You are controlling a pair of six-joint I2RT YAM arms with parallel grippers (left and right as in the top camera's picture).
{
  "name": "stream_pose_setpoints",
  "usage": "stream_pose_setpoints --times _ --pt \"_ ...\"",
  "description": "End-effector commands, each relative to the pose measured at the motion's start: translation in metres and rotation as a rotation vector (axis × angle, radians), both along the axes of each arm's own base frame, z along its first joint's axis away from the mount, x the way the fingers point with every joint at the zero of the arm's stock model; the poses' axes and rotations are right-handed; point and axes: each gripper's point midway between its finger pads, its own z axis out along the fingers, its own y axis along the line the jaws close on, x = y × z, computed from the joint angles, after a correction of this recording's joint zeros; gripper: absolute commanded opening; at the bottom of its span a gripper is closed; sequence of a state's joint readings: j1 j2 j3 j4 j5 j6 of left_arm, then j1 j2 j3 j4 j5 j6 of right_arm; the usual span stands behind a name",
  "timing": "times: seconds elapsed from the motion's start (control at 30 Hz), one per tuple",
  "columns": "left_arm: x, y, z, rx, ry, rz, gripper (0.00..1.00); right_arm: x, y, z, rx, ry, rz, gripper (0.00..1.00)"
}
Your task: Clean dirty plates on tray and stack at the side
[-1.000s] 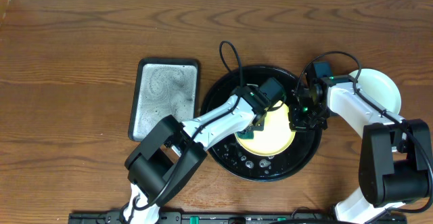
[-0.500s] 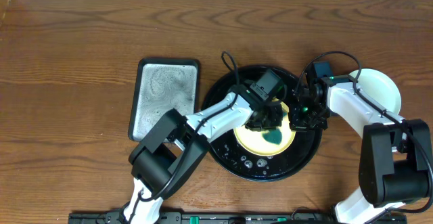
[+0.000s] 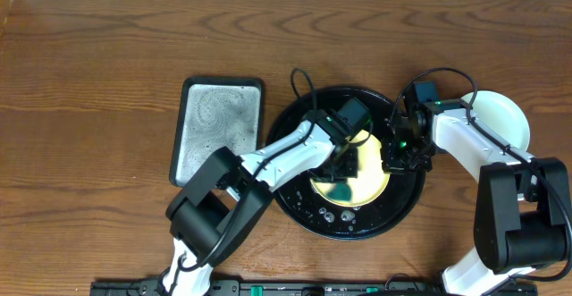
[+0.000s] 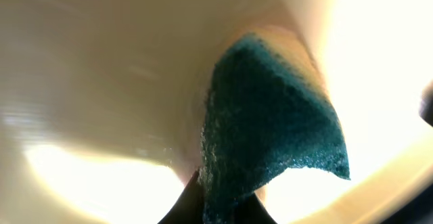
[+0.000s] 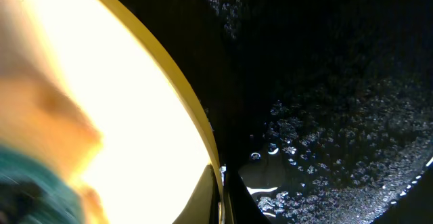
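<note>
Step in hand: scrubbing the pale yellow plate (image 3: 370,176), which lies inside the black tray (image 3: 393,211), right of the tray's centre. No red smear is visible on the bare part, but the arm and sponge hide the middle, so I can't call it clean.

Left end effector (image 4: 223,209): clenched on a green sponge (image 4: 270,129). The fingers are pinched tight at one corner, and the rest of the sponge is pressed flat on the plate's inner face.

Right end effector (image 5: 220,200): at the plate's right rim. The wrist view shows the rim running in between thin dark fingers, so it looks nipped shut on the edge to steady the plate.

The tray floor is wet, with droplets beside the plate.

Next move, my guess: finish the wipe, lift the sponge clear, then the right arm carries the plate out over the tray's raised rim. It would go onto the pale plate (image 3: 502,117) sitting on the worktop (image 3: 89,81) to the right. A wet rim could slip in that thin pinch.

The grey metal tray (image 3: 219,131) left of the black one is not involved.
</note>
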State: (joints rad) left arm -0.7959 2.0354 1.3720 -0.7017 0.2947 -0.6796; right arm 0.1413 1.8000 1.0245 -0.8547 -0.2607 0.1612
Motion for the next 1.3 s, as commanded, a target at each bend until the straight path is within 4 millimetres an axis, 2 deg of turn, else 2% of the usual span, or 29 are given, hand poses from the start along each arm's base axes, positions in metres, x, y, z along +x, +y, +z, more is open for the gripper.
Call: stream_pose_setpoints --times 0.0,0.1,0.2,0.37,0.53,0.57,0.7,0.8,0.83,0.97,1.07,1.13,1.2,1.27 --pt "0.056 0.097 -0.024 0.42 -0.25 0.092 0.07 -0.003 -0.01 -0.008 -0.054 0.019 -0.009 0.01" --pt "0.073 0.112 -0.013 0.502 -0.332 0.087 0.07 -0.003 -0.01 -0.008 -0.054 0.019 -0.009 0.01" --pt "0.088 0.119 0.007 0.573 -0.401 0.082 0.07 -0.003 -0.01 -0.008 -0.055 0.019 -0.009 0.01" --pt "0.103 0.106 0.047 0.548 -0.434 0.084 0.08 -0.003 -0.01 -0.008 -0.054 0.019 -0.009 0.01" --pt "0.099 0.09 0.08 0.424 -0.415 0.097 0.07 -0.001 -0.01 -0.005 -0.053 0.004 -0.009 0.01" --pt "0.099 0.094 0.097 0.404 -0.438 0.114 0.08 0.002 -0.009 -0.001 -0.049 -0.018 -0.005 0.01" --pt "0.098 0.119 0.138 0.377 -0.472 0.167 0.08 0.009 -0.009 0.017 -0.043 -0.09 0.013 0.01" --pt "0.097 0.153 0.162 0.391 -0.47 0.208 0.09 0.015 -0.009 0.035 -0.05 -0.162 0.031 0.01" --pt "0.096 0.17 0.168 0.402 -0.461 0.244 0.1 0.017 -0.009 0.042 -0.065 -0.192 0.038 0.01" --pt "0.098 0.226 0.168 0.454 -0.398 0.365 0.11 0.02 -0.004 0.065 -0.118 -0.291 0.084 0.01" --pt "0.096 0.256 0.145 0.447 -0.302 0.449 0.11 0.019 -0.003 0.078 -0.207 -0.357 0.129 0.01" --pt "0.092 0.265 0.128 0.412 -0.246 0.458 0.11 0.019 -0.007 0.09 -0.316 -0.413 0.126 0.01" --pt "0.088 0.268 0.109 0.351 -0.194 0.457 0.22 0.019 -0.008 0.102 -0.399 -0.471 0.129 0.01" --pt "0.083 0.27 0.096 0.294 -0.149 0.467 0.27 0.018 -0.004 0.117 -0.451 -0.538 0.151 0.01"
